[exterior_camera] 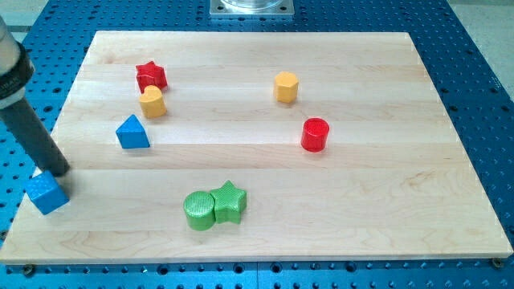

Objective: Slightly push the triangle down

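Note:
A blue triangle [132, 132] lies on the wooden board's left part. My tip [59, 172] is at the board's left edge, down and to the left of the triangle, well apart from it. The tip stands right above a blue cube [45, 193], at or very near its top edge. The dark rod runs up to the view's top left.
A red star [150, 76] and a yellow heart-shaped block [152, 102] sit just above the triangle. A yellow hexagonal block [286, 87] and a red cylinder [315, 134] lie to the right. A green cylinder [199, 210] touches a green star [229, 201] near the bottom.

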Available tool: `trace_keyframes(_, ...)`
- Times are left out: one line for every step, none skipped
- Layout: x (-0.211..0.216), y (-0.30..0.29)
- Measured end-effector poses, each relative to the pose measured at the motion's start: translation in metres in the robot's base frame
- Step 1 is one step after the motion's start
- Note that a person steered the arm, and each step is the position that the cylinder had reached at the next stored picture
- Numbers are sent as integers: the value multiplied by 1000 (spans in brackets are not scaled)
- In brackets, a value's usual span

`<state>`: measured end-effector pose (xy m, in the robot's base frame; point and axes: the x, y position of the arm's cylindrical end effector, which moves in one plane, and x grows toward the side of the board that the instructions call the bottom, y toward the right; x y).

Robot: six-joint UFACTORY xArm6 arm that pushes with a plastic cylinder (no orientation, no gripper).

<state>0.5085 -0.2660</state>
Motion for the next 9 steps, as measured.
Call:
trace_keyframes(26, 0)
trace_keyframes(34, 7)
trace_keyframes(24, 40)
trace_keyframes(-16, 150)
trace_keyframes(-75, 197)
trace_keyframes(-105, 162)
trace_keyframes(-98, 105)
trace_keyframes(-73, 73)
trace_keyframes(-46, 78)
